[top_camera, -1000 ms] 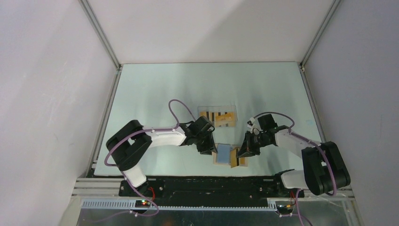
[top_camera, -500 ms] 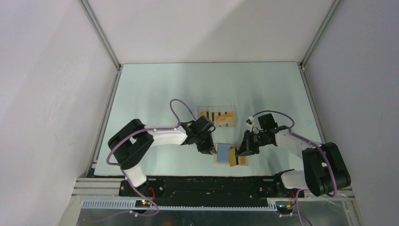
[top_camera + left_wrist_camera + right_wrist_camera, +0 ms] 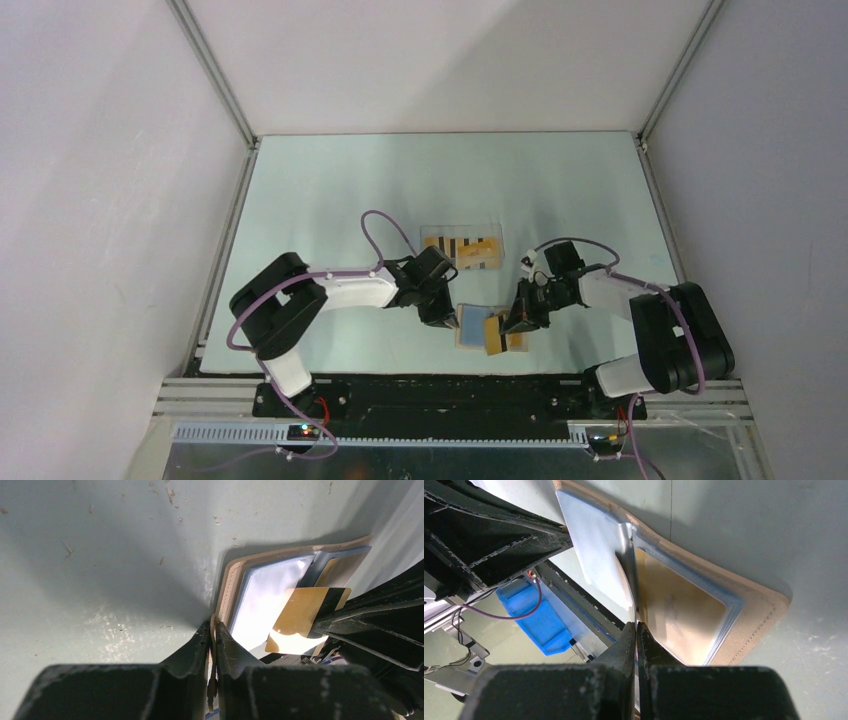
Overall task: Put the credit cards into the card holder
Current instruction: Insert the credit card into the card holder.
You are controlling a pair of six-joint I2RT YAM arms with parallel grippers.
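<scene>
You have one card holder point(image 3: 472, 322) lying open on the table point(image 3: 330, 200), at 6 o'clock from the one clear tray point(image 3: 426, 240). Your left gripper point(image 3: 212, 630) pinches its tan edge at the holder's 9 o'clock. Your right gripper point(image 3: 636, 627), fingers pressed together, nips one credit card point(image 3: 300, 615) by its dark-striped end over the 3 o'clock panel. What looks like a second card point(image 3: 679, 612) sits in that panel's sleeve. The tray's cards point(image 3: 470, 250) are too small to count, their marks too small to read.
</scene>
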